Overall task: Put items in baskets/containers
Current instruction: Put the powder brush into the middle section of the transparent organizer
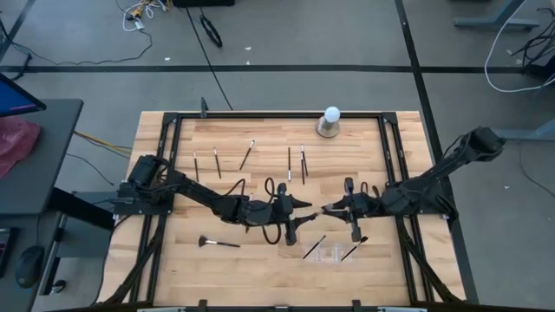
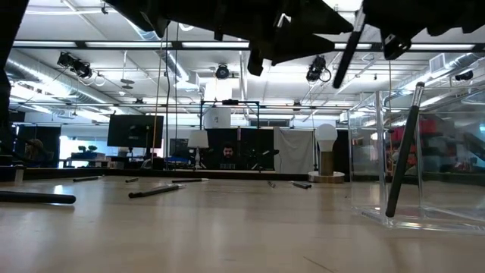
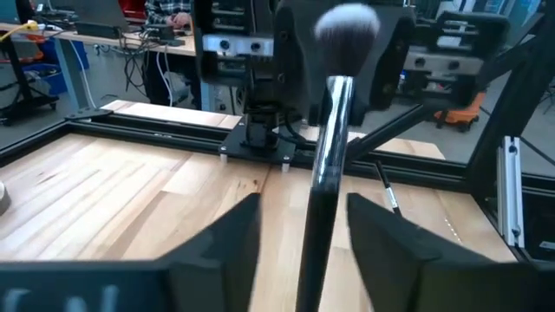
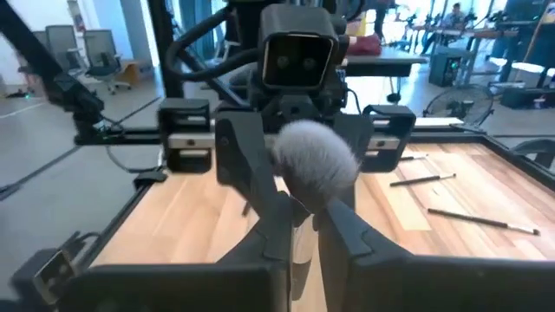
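With only two brushes (image 1: 314, 246) leaning in the clear tray (image 1: 329, 256) at 6 o'clock on the counter (image 1: 260, 277), you are early in the job. Just behind the tray, the right gripper (image 4: 303, 212) has its fingers closed on an upright fluffy brush (image 3: 347, 26), whose handle passes between the parted fingers of the left gripper (image 3: 303, 208). A fan brush (image 1: 218, 243) at 8 o'clock and a row of six slim, dark-handled brushes (image 1: 289, 162) towards 12 o'clock are yet to be picked up.

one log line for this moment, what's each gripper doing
right gripper: shut on fluffy brush near its head | left gripper: open around its handle | tray: two brushes leaning inside | other brushes: lying loose
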You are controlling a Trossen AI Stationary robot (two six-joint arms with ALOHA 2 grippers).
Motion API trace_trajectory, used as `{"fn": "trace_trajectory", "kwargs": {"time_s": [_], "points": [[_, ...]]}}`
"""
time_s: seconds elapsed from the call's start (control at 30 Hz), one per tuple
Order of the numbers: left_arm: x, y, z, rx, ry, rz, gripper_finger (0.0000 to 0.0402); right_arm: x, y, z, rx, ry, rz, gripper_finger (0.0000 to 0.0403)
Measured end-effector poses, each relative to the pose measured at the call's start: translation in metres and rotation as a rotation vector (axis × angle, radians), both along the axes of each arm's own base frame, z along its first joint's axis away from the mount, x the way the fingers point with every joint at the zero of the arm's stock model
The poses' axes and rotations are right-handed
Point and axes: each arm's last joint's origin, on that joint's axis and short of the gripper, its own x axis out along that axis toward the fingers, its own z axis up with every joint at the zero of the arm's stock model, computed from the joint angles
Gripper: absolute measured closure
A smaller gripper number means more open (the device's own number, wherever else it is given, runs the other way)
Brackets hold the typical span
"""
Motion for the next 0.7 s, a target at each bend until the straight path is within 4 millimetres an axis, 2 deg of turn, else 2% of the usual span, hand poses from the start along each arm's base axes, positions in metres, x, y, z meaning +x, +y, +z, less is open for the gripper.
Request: {"fn": "trace_trajectory", "kwargs": {"time_s": [0.13,0.23,0.47,0.57,0.7], "points": [[0.000,0.000,0.000,0.000,0.002,-0.002,0.0174,-0.018,-0.002,0.006,0.067,0.053,0.032,0.0380],[0.000,0.000,0.000,0.001,0.002,0.001,0.0161,-0.029,0.000,0.003,0.113,0.129,0.071,0.0380],[0.000,0.001,0.000,0.003,0.001,0.021,0.0169,-0.042,0.022,-0.002,0.142,0.198,0.315,0.0380],[0.000,0.001,0.000,0.003,0.001,0.024,0.0175,-0.042,0.026,-0.004,0.135,0.206,0.324,0.0380],[0.000,0.001,0.000,0.003,0.001,0.025,0.0181,-0.037,0.028,-0.009,0.143,0.208,0.236,0.0380]]}}
